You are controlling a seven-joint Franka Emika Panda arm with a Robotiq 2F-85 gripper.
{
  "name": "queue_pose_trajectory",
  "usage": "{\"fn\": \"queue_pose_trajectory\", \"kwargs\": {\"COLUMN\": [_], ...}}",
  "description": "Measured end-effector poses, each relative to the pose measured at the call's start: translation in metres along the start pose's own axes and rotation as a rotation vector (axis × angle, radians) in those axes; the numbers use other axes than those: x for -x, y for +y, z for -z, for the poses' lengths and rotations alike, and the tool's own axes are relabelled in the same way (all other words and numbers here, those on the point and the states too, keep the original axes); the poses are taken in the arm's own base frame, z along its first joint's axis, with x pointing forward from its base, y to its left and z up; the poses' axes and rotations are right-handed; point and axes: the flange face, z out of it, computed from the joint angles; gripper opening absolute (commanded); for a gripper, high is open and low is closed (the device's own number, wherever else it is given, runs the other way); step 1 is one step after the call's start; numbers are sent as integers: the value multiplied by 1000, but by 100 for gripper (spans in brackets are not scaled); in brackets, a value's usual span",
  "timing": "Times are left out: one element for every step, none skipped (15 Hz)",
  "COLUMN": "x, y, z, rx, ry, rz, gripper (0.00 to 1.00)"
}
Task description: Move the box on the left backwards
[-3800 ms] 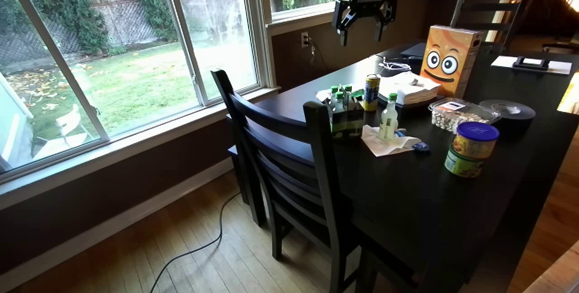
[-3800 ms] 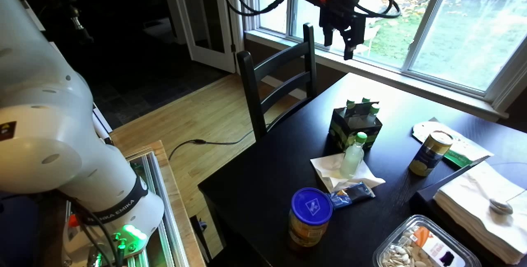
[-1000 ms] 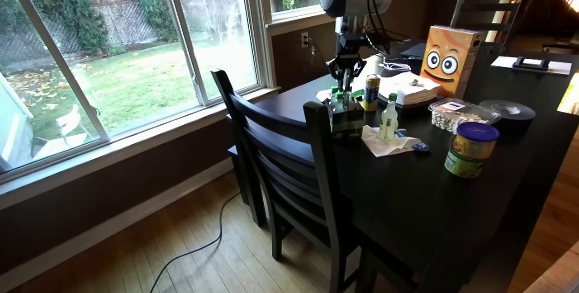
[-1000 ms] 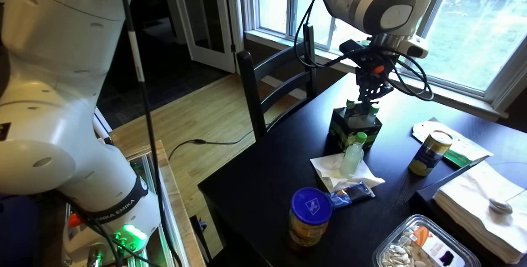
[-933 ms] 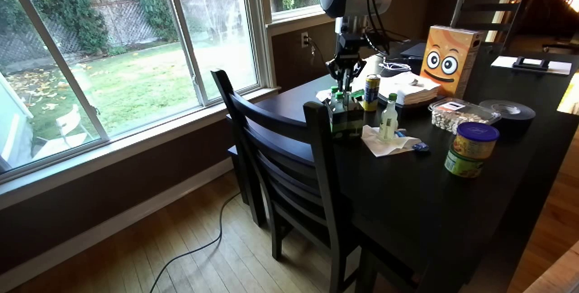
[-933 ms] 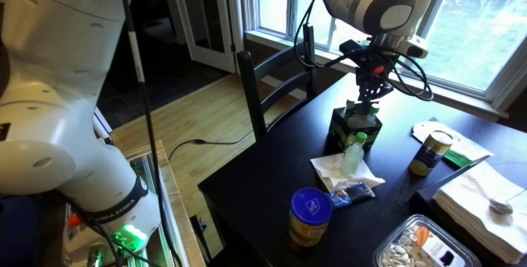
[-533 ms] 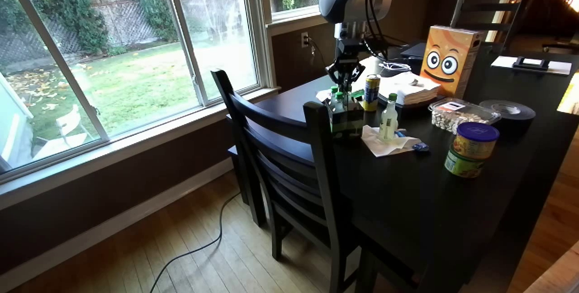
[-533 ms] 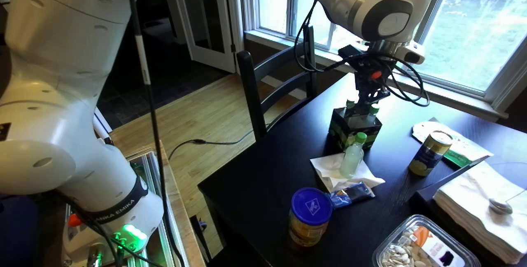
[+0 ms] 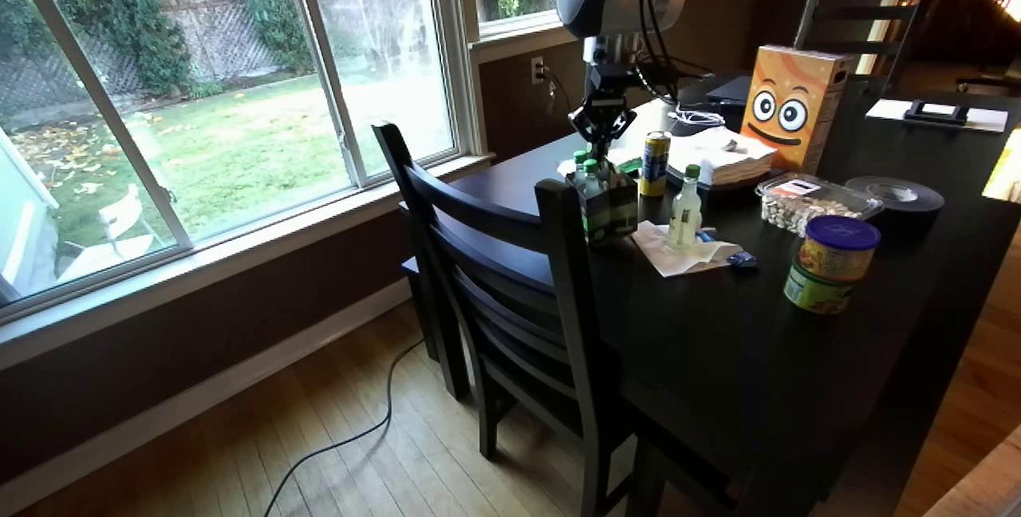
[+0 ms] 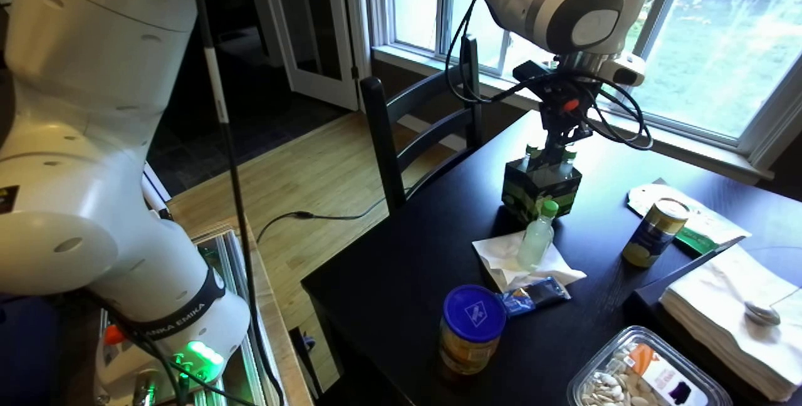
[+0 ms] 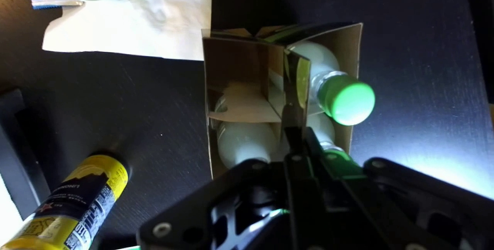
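Where the thin cardboard handle (image 11: 297, 84) stands up, my claw (image 11: 302, 134) is closed on it, gripping the flat panel. Handle's part of the box (image 10: 521, 196): dark carton, green print outside, raw brown inside, roughly upright, at the black wood-grain table (image 10: 426, 255) between chair (image 10: 383, 136) and can (image 11: 77, 203); can't tell if its base touches. Outer print too small to read. Open top faces up. Handle line runs top to bottom in the wrist view; long axis unclear, since I cover one end. Inside: cloudy bottles (image 11: 245, 142), round shoulders, smooth green caps (image 11: 353, 103).

Just beside: another cloudy bottle (image 10: 536, 246), upright on a creased white napkin (image 11: 127, 34); label partly legible, roughly ARGARI. Shiny blue wrapper (image 10: 536, 296) at the napkin's edge. Can is a yellow-and-navy cylinder, upside-down letters like LIMONA, red star. Farther out: white napkin stack (image 10: 702, 306), clear plastic tray (image 10: 683, 361) of pale pieces, blue-lidded round tub (image 9: 840, 255) on a green tub (image 9: 817, 291), tall orange carton (image 9: 798, 82) with cartoon eyes. Dark band (image 10: 182, 319) round my white base (image 10: 229, 318) reads ANKA EMIKA, start hidden.
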Motion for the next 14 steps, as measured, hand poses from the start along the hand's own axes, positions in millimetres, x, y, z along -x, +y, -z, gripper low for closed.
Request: {"fn": "queue_pose_trajectory", "kwargs": {"x": [0,1,2,3,4,5,6,8,10,13,18,23,29,35], "y": [-4,-7,-10,-12,-14,-14,-14,-12,-10,-8,-6,-5,-4,-3], "z": [4,8,13,18,23,28,33,38,43,47,52,55,58,61], "rx": [1,2,3,2,2,2,3,4,6,8,9,10,10,10], "ry": [5,9,11,11,11,9,4,-5,-16,-30,-45,-60,-73,-84], "rz": [3,6,8,8,7,3,-1,-4,-8,-13,-17,-21,-22,-23], "gripper": [1,1,1,1,1,1,1,1,1,1,1,1,1,1]}}
